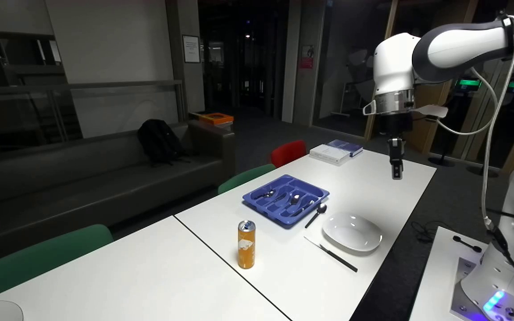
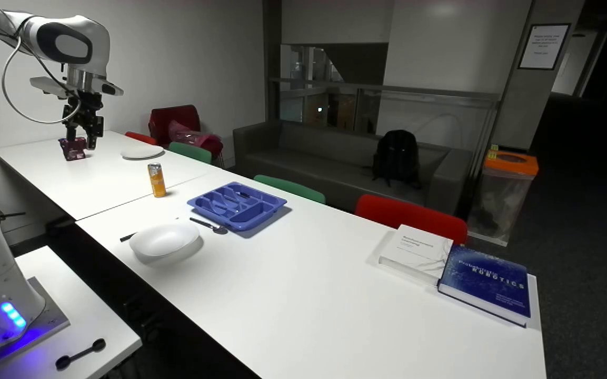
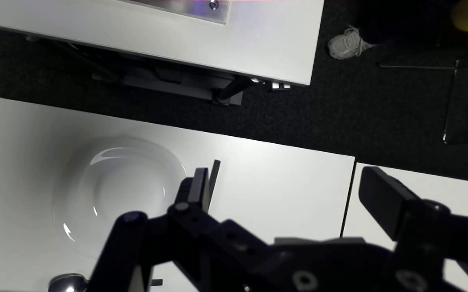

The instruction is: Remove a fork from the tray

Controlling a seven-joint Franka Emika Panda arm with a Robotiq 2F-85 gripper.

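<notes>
Gripper [image 3: 285, 194] high above white table [image 2: 335, 295], fingers [image 3: 384, 201] spread wide apart in wrist view; blue tray [image 2: 249, 212], divided, flat on table in both exterior views, well apart from gripper; cutlery [image 1: 294, 200] lying inside it, which piece is fork too small to tell; black-handled spoon [image 1: 322, 208] just beside tray, between tray and white plate [image 1: 352, 232]; knife [image 1: 339, 260] beside plate; orange can [image 1: 246, 246] upright near tray; white book [image 2: 416, 250] and blue book [image 2: 485, 284] side by side at table's end.

The arm [image 1: 466, 46] hangs its pincer [image 3: 290, 190] aloft, pointing down, fingers [image 3: 382, 202] spread wide
</notes>
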